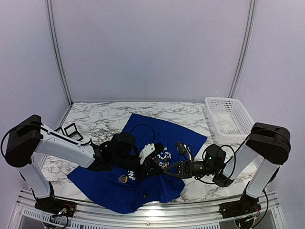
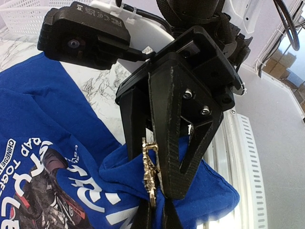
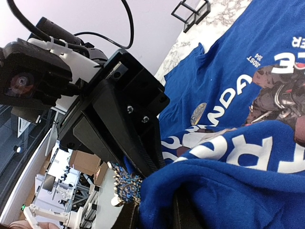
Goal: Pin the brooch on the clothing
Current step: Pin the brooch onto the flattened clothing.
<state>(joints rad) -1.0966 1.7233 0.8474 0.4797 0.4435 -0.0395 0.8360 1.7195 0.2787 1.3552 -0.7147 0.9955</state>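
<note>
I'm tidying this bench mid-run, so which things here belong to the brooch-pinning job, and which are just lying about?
In the job:
- blue T-shirt
- brooch
- left claw, shut on the brooch
- right claw, meeting it

Lying about:
- white basket
- black wire stand

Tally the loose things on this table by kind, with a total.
Royal-blue panda-print T-shirt: 1
Jewelled gold brooch: 1
Round metallic badge: 1
White plastic lattice basket: 1
Black wire stand: 1
Total: 5
</note>
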